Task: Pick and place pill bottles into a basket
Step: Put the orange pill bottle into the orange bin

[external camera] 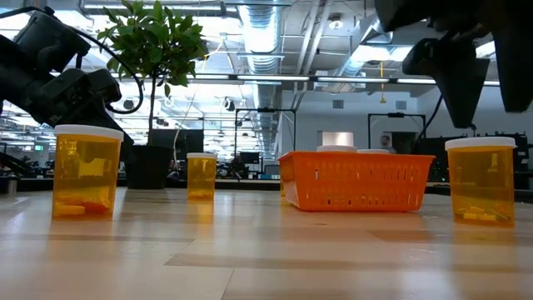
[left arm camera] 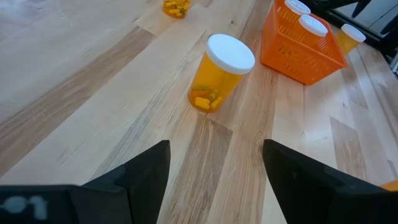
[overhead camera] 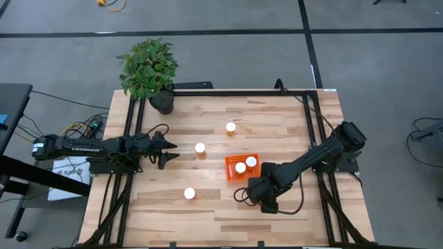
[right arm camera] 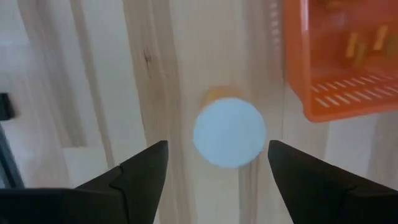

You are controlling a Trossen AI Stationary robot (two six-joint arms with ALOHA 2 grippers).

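My right gripper [right arm camera: 217, 165] hangs straight above upright pill bottle [right arm camera: 229, 132] just beside basket [right arm camera: 339, 62], fingers spread, nothing held. Its cap sits centred between fingers, not touched. My left gripper [left arm camera: 214, 165] parted too, empty, aimed at another bottle [left arm camera: 219, 71] standing near table [overhead camera: 277, 117] centre. I see two bottles [overhead camera: 245, 164] inside basket. Two more stand apart on table: one [overhead camera: 230, 127] on far side, one [overhead camera: 189, 194] on near side.
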